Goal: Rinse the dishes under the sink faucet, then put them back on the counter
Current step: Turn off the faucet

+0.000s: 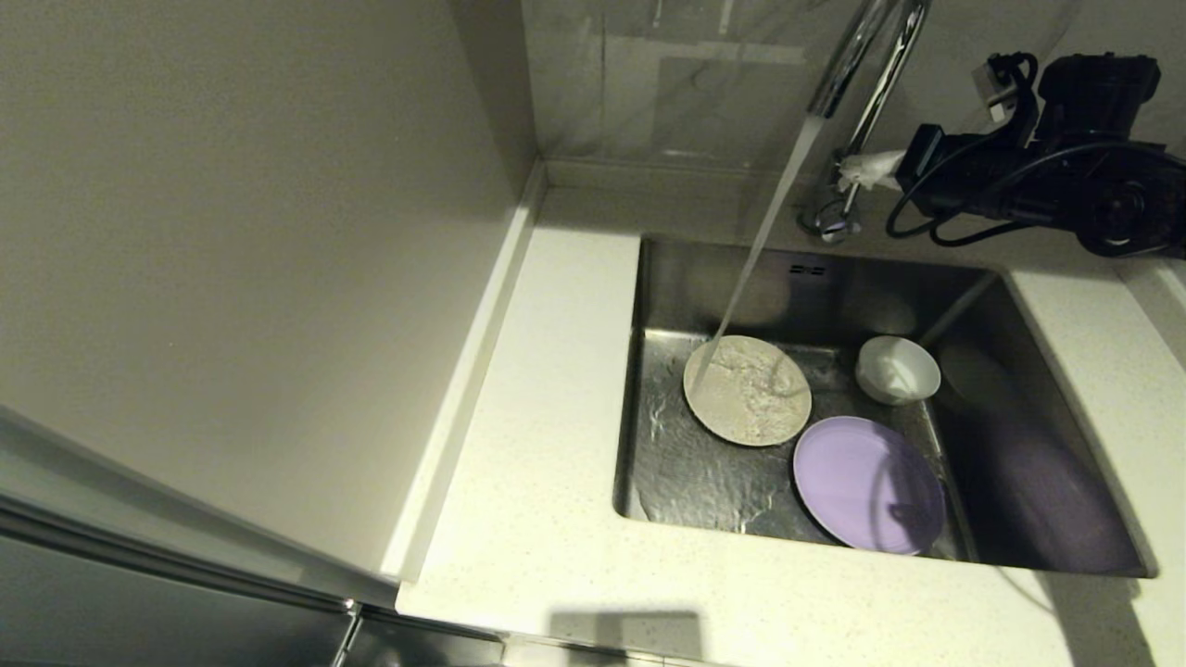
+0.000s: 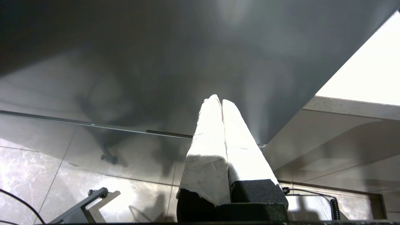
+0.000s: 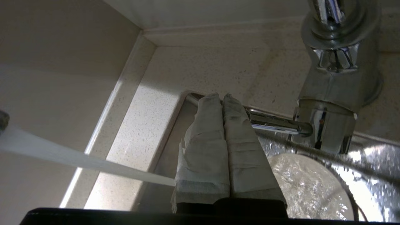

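Observation:
All three dishes lie in the steel sink [image 1: 1019,435]: the cream-beige plate [image 1: 747,389], the white bowl [image 1: 897,369] and the lilac plate [image 1: 868,484]. The chrome faucet [image 1: 866,56] is running, and its water stream [image 1: 760,250] lands on the cream plate [image 3: 309,187]. My right gripper [image 1: 866,169] is at the faucet's base [image 3: 334,93], shut with nothing between its fingers. Its tip [image 3: 222,96] rests against the thin lever [image 3: 275,122]. My left gripper [image 2: 218,100] is shut and empty, parked above counter height, out of the head view.
The speckled counter [image 1: 537,519] runs left of and in front of the sink, with a raised back edge [image 1: 463,389] against the wall. The right arm's black body and cables [image 1: 1066,157] hang over the sink's back right corner. A grey cabinet front [image 2: 156,62] faces the left gripper.

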You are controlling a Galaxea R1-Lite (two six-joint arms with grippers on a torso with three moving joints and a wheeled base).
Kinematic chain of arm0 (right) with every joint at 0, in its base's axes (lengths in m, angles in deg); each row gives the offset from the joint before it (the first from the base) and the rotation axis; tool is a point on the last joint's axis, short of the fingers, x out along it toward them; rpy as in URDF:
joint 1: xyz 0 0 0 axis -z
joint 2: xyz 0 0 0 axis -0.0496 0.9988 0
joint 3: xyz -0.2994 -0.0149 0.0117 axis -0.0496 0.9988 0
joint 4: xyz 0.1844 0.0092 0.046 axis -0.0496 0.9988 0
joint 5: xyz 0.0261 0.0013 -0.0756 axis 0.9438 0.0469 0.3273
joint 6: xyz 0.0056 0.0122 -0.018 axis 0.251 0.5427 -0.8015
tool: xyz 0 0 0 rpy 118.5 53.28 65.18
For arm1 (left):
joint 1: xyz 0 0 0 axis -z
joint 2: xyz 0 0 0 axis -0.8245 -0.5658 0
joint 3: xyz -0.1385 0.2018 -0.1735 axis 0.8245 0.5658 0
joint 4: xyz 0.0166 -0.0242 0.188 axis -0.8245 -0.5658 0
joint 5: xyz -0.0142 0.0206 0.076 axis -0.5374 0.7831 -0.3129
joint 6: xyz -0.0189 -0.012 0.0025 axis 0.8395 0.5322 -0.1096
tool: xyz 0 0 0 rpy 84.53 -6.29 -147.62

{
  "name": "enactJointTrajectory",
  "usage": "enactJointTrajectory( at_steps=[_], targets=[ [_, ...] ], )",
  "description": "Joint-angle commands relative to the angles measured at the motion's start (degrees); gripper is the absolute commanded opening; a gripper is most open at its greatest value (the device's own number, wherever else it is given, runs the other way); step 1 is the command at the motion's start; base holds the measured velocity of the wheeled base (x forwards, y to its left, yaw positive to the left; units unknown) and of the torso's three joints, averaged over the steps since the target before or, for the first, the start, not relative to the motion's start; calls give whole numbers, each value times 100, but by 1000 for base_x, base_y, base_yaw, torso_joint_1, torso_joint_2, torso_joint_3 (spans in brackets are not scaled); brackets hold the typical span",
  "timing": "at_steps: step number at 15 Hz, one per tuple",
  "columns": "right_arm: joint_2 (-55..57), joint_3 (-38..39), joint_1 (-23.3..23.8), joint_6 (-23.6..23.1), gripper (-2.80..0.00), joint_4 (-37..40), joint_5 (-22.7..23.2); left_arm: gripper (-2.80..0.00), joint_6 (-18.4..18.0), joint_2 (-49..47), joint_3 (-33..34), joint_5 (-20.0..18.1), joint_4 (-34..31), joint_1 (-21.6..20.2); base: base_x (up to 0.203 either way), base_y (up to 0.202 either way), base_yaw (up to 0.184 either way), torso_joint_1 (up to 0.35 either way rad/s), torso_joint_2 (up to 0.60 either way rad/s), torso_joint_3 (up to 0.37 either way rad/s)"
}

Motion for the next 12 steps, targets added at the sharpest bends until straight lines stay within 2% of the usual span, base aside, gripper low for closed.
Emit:
enactJointTrajectory(
  at_steps=[1,3,12],
  targets=[
    [73,1,7,-132,-280,-10,17,-280,1,26,0,3,2,0,0,0,0,0,0,0],
    [131,8,10,-271,-280,-198,22,-280,4,18,0,3,2,0,0,0,0,0,0,0],
    [407,6,24,-285,-280,-1206,120,-280,0,18,0,3,2,0,0,0,0,0,0,0]
  ],
)
